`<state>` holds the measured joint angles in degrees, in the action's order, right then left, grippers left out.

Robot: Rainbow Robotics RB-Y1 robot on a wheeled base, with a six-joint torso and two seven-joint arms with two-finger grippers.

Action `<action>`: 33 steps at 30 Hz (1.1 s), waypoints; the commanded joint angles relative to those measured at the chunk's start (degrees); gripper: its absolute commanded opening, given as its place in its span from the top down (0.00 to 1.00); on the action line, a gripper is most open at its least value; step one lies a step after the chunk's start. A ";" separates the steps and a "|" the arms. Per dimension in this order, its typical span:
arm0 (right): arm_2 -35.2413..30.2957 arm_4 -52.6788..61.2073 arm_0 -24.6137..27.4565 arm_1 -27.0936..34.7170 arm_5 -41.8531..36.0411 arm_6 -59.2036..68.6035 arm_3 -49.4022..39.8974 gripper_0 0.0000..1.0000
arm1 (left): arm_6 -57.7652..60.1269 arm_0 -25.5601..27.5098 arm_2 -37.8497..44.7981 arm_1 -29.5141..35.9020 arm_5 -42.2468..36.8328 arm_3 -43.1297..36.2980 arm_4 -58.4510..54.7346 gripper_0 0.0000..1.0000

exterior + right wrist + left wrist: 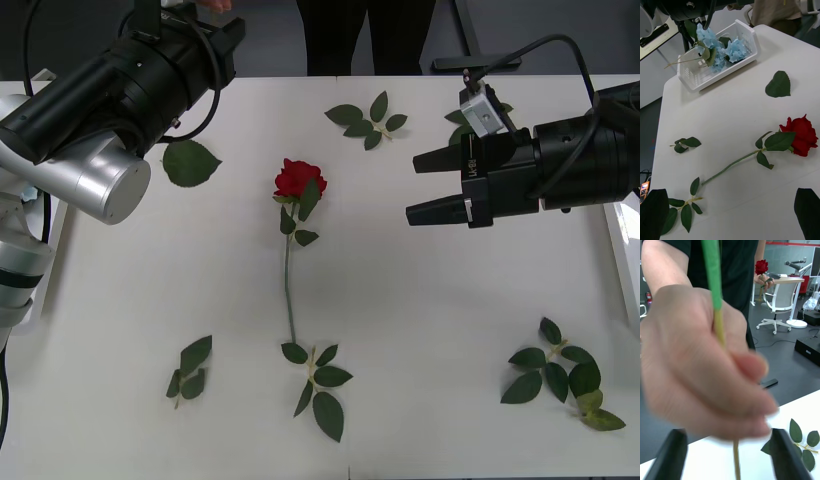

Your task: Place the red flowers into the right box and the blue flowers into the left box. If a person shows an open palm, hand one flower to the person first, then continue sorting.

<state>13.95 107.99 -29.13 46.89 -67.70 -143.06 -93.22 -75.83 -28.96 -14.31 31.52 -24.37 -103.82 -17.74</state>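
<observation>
The person's hand (703, 371) grips a stem (712, 273) whose bloom is cut off.

A white office chair (777, 307) is standing on the dark floor (790, 363). A cable is trailing across it.

No readable text, label, brand, number or sign anywhere. Small pale marking on the side of the right gripper (425, 186), just behind its fingers; too small to read.
</observation>
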 commanded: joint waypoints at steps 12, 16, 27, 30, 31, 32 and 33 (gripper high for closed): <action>-1.30 0.90 -0.05 1.97 0.64 -1.61 -0.65 0.03 | 4.64 -2.94 -0.63 -0.41 0.99 -0.60 0.69 0.00; -1.21 0.81 -0.05 1.97 0.64 -1.61 -0.65 0.03 | 5.07 -2.94 -0.89 0.73 -0.50 -0.51 -2.48 0.00; -1.21 0.64 0.04 1.97 0.55 -1.52 -0.39 0.03 | 5.25 2.33 -3.09 7.94 -26.52 -9.74 -21.02 0.00; -1.21 0.64 0.04 1.97 0.20 -1.70 0.05 0.03 | 5.43 3.83 -3.18 8.91 -32.23 -11.76 -24.01 0.00; -1.21 0.73 0.04 1.97 0.03 -1.79 0.14 0.03 | 5.43 4.62 -3.18 9.08 -33.90 -12.02 -25.06 0.00; -1.30 0.73 0.04 1.97 -0.06 -1.79 0.23 0.03 | 5.51 4.88 -3.35 9.08 -34.78 -12.11 -25.41 0.00; -1.21 0.64 0.04 2.06 -0.15 -1.79 0.49 0.03 | 5.51 5.58 -3.79 9.08 -36.27 -12.11 -25.50 0.00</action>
<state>13.95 108.00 -29.13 46.89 -67.72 -143.06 -92.98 -74.49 -25.50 -17.28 38.48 -57.63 -113.73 -42.07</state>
